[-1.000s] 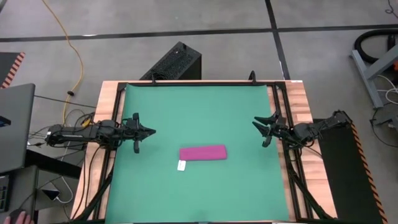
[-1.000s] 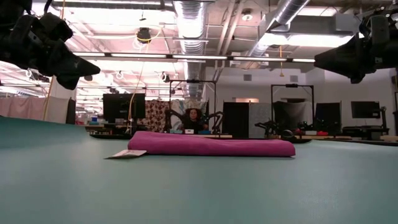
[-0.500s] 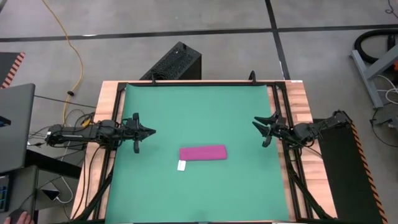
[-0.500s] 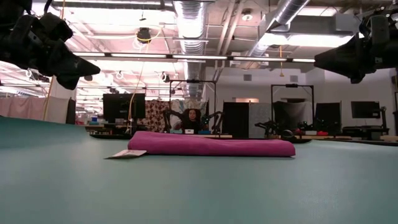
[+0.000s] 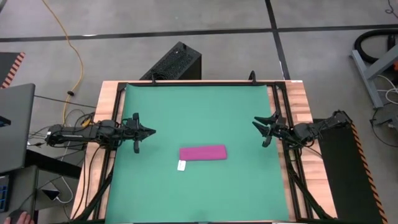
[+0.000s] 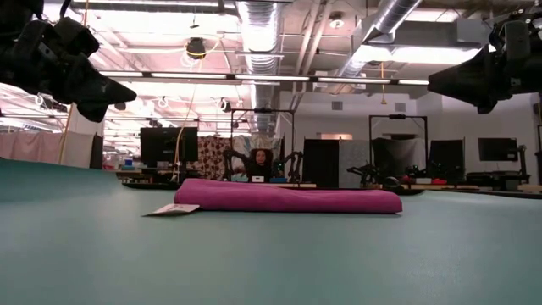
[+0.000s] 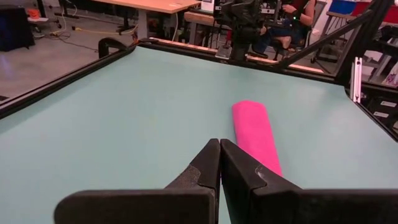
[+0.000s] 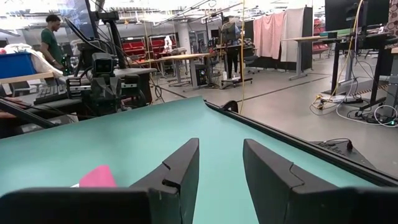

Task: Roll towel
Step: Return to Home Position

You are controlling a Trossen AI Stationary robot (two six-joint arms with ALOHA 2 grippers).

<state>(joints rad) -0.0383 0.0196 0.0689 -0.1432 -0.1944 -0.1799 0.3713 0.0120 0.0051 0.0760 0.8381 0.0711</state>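
Left arm and right arm slim, black, jointed, matte black jaws, wedge-shaped, tapering to blunt tips

Light: bright, even, from overhead. Glare: ceiling strip lights burn white, far side, low view. Shadows: faint, soft; a thin dark line under the towel on the mat.

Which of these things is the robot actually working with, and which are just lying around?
In the job: rolled pink towel on the green mat; left gripper, shut, and right gripper, open, both clear of it.
Lying about: black box and yellow cable on the floor.
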